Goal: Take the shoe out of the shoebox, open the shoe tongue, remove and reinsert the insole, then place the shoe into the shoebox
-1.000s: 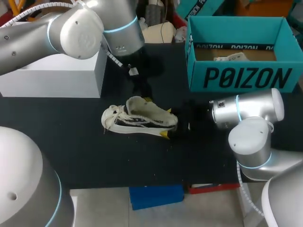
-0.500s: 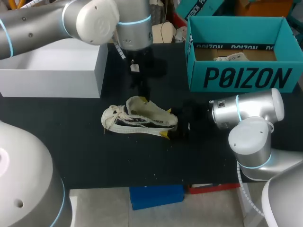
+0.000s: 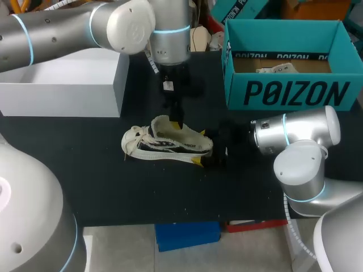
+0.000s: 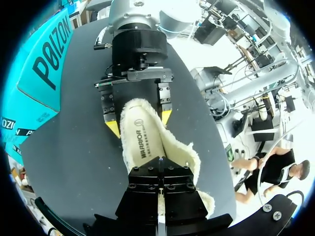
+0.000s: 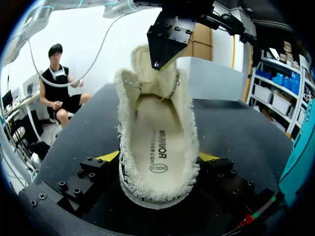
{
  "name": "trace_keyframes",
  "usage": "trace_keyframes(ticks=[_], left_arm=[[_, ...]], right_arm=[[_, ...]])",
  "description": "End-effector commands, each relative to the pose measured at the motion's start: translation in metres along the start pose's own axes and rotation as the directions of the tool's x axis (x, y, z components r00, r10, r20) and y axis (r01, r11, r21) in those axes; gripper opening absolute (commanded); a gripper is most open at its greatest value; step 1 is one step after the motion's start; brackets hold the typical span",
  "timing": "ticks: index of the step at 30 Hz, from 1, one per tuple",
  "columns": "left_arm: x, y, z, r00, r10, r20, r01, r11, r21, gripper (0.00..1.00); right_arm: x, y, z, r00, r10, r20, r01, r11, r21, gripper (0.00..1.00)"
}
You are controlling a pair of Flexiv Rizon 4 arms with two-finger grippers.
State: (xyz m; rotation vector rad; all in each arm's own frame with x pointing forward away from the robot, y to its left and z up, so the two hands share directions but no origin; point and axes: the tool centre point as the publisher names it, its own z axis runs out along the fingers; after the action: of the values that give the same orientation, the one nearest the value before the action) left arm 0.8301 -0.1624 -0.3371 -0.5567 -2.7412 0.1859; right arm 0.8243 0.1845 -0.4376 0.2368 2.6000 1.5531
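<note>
While the right tool [image 5: 159, 157] clamps the shoe [image 3: 170, 141] heel, whether the left tool [image 5: 162, 60] grips the tongue [image 5: 146, 73] is hidden.

A robotics lab bench, by the look of it: a black-covered table [image 3: 113, 187] with two silver robot arms, the left arm [image 3: 57, 34] entering from 10 o'clock, the right arm [image 3: 300, 150] from 4 o'clock, a teal shoebox [image 3: 292, 93] at 1 o'clock, a white box [image 3: 62, 85] at 10 o'clock
</note>
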Motion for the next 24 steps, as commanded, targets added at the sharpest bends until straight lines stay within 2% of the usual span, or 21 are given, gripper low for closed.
trace_keyframes(ticks=[1, 7, 9, 23, 24], left_arm=[[-0.003, -0.003, 0.012, 1.0, -0.006, -0.017, 0.005, 1.0, -0.007, 0.0], [0.001, -0.002, 0.023, 0.999, -0.024, -0.029, 0.023, 1.0, -0.007, 0.0], [0.002, -0.001, 0.025, 0.999, -0.034, -0.031, 0.034, 0.999, 0.014, 0.0], [0.002, -0.001, 0.024, 0.999, -0.036, -0.028, 0.037, 0.999, 0.016, 0.0], [0.001, -0.002, 0.024, 0.999, -0.047, -0.016, 0.047, 0.999, -0.014, 0.0]], right_arm=[[0.0, -0.002, 0.0, 1.0, 0.001, 0.001, -0.001, 1.0, 0.001, 0.0], [0.0, -0.002, 0.0, 1.0, 0.001, 0.001, -0.001, 1.0, 0.001, 0.0], [0.0, -0.002, 0.0, 1.0, 0.001, 0.001, -0.001, 1.0, 0.001, 0.0], [0.0, -0.002, 0.0, 1.0, 0.001, 0.001, -0.001, 1.0, 0.001, 0.0], [0.0, -0.002, 0.0, 1.0, 0.001, 0.001, -0.001, 1.0, 0.001, 0.0]])
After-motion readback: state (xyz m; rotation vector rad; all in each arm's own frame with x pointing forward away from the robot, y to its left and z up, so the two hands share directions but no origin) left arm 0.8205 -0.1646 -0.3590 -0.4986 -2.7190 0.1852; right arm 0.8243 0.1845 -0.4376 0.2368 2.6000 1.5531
